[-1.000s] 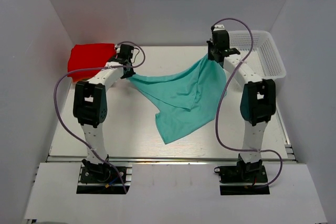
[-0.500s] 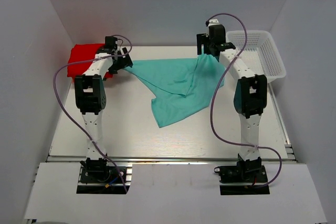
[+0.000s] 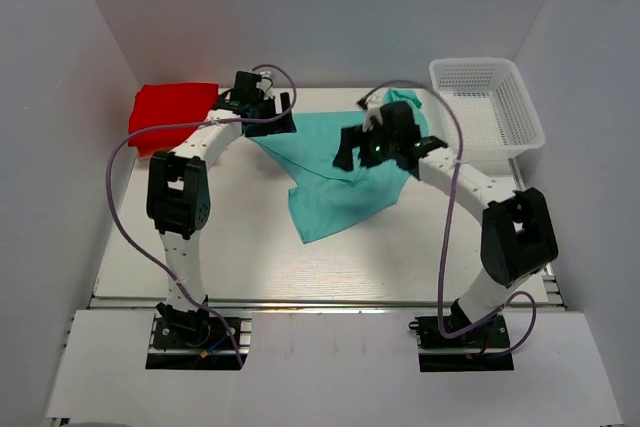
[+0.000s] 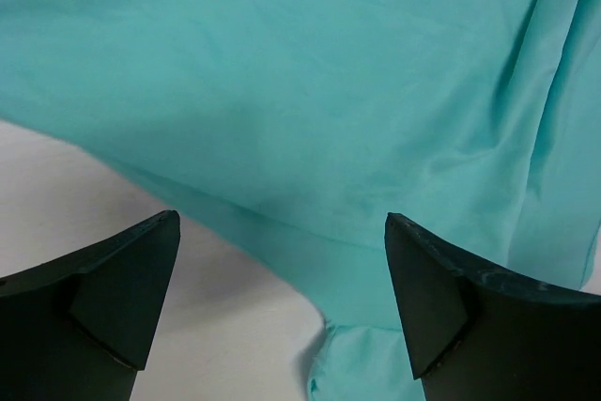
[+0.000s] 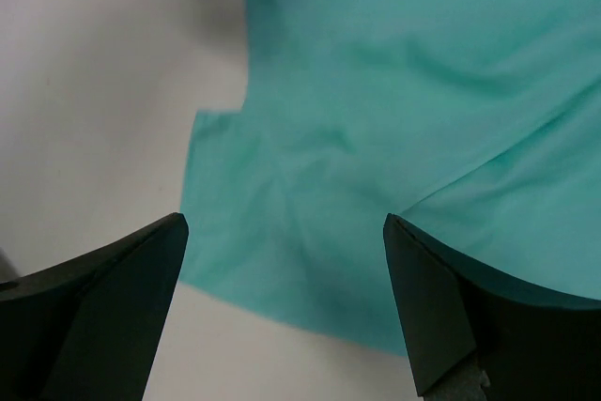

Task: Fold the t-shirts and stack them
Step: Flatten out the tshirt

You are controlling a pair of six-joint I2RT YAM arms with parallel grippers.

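Note:
A teal t-shirt lies loosely crumpled on the white table, from the back centre toward the middle. It fills the left wrist view and the right wrist view. A red t-shirt lies folded at the back left corner. My left gripper hovers open over the teal shirt's back left edge, nothing between its fingers. My right gripper hangs open above the shirt's middle, also holding nothing.
A white mesh basket stands at the back right corner. White walls close in the table on the left, back and right. Bare table shows to the left of and in front of the teal shirt.
Both grippers opened and let go of the teal shirt, which dropped onto the table. The right arm swung left and down over the shirt. The left gripper moved right.

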